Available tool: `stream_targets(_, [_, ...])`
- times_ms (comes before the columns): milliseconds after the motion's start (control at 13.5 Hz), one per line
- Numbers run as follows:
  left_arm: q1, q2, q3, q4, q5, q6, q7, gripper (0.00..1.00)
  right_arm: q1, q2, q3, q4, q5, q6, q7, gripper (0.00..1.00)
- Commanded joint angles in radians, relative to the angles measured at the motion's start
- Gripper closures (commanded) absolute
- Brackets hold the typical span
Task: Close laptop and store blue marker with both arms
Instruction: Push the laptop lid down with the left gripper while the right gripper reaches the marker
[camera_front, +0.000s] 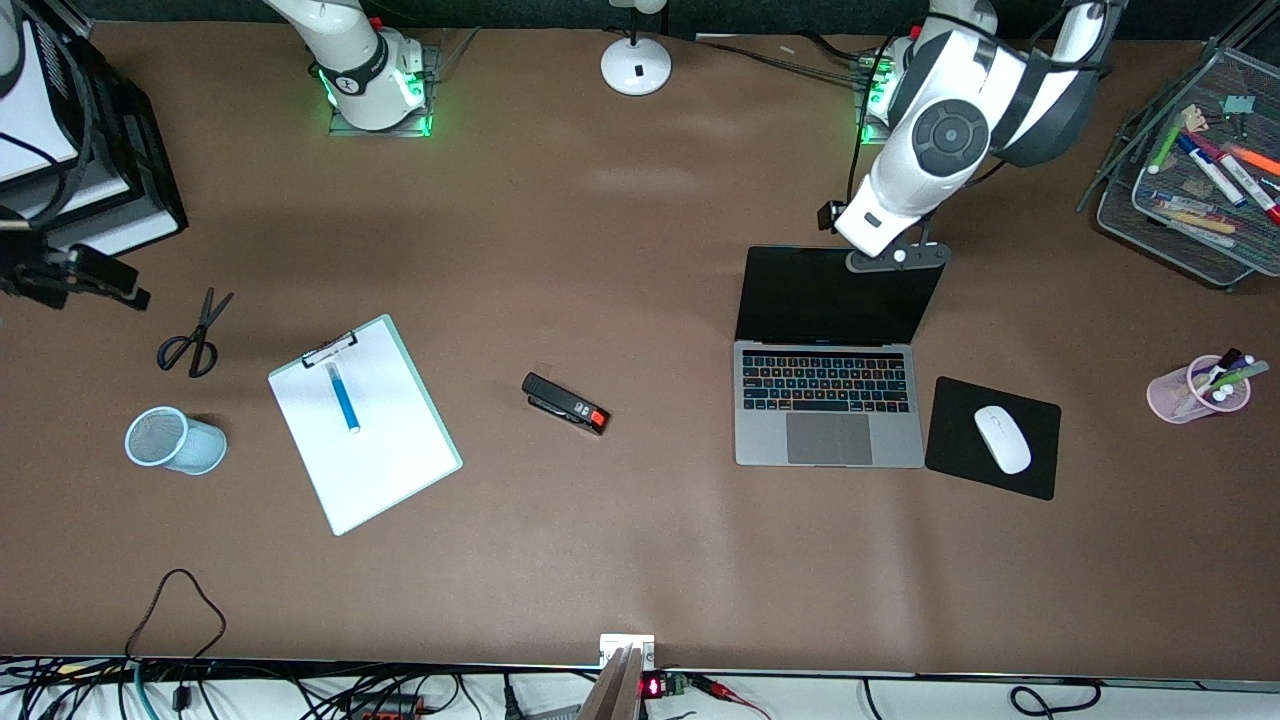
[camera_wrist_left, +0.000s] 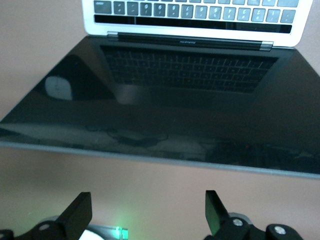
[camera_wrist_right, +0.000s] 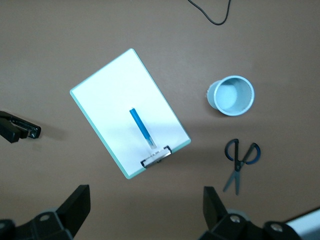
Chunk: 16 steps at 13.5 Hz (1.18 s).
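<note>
The laptop (camera_front: 826, 382) stands open near the left arm's end of the table, its black screen tilted back. My left gripper (camera_front: 897, 257) is open and empty, hanging over the table just off the top edge of the screen. In the left wrist view the screen (camera_wrist_left: 165, 115) lies just past the open gripper (camera_wrist_left: 147, 212). The blue marker (camera_front: 343, 398) lies on a white clipboard (camera_front: 365, 440) toward the right arm's end. My right gripper (camera_wrist_right: 145, 207) is open and empty, high over the table near the clipboard (camera_wrist_right: 115, 95) and marker (camera_wrist_right: 142, 128). It is at the left edge of the front view.
Scissors (camera_front: 195, 335) and a light-blue mesh cup (camera_front: 172, 440) lie by the clipboard. A black stapler (camera_front: 565, 402) sits mid-table. A white mouse (camera_front: 1002, 439) is on a black mouse pad (camera_front: 1030, 470) beside the laptop. A pink pen cup (camera_front: 1195, 390) and a mesh tray (camera_front: 1120, 205) are at the left arm's end.
</note>
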Motion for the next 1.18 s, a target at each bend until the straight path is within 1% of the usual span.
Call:
stream_targets(0, [0.012,0.033,-0.006,0.005,-0.01,0.057,0.051,0.0,-0.003,0.037,0.004,0.005,0.022,0.021,0.012,0.0])
stream_targets(74, [0.018,0.045,-0.004,0.014,-0.01,0.065,0.056,0.0,-0.001,0.048,0.004,0.005,0.022,0.029,0.012,0.0])
stream_targets(222, [0.027,0.065,-0.003,0.022,-0.009,0.123,0.057,0.0,-0.003,0.065,0.004,0.005,0.022,0.056,0.012,0.0])
stream_targets(444, [0.069,0.088,-0.003,0.062,-0.009,0.158,0.12,0.0,0.003,0.124,0.009,0.004,0.02,0.072,0.002,0.0])
stream_targets(591, [0.096,0.104,-0.004,0.077,-0.007,0.201,0.148,0.0,0.028,0.183,0.009,0.007,0.02,0.087,0.0,0.0])
stream_targets(887, [0.1,0.217,-0.003,0.18,-0.009,0.281,0.175,0.0,0.071,0.247,0.009,0.007,0.006,0.124,-0.02,0.0])
stream_targets(1035, [0.1,0.272,-0.001,0.215,0.0,0.339,0.177,0.0,0.08,0.292,0.009,0.005,0.006,0.174,-0.097,0.0])
stream_targets(1109, [0.098,0.323,0.001,0.261,0.003,0.359,0.175,0.0,0.079,0.324,0.009,0.002,0.012,0.202,-0.175,0.0])
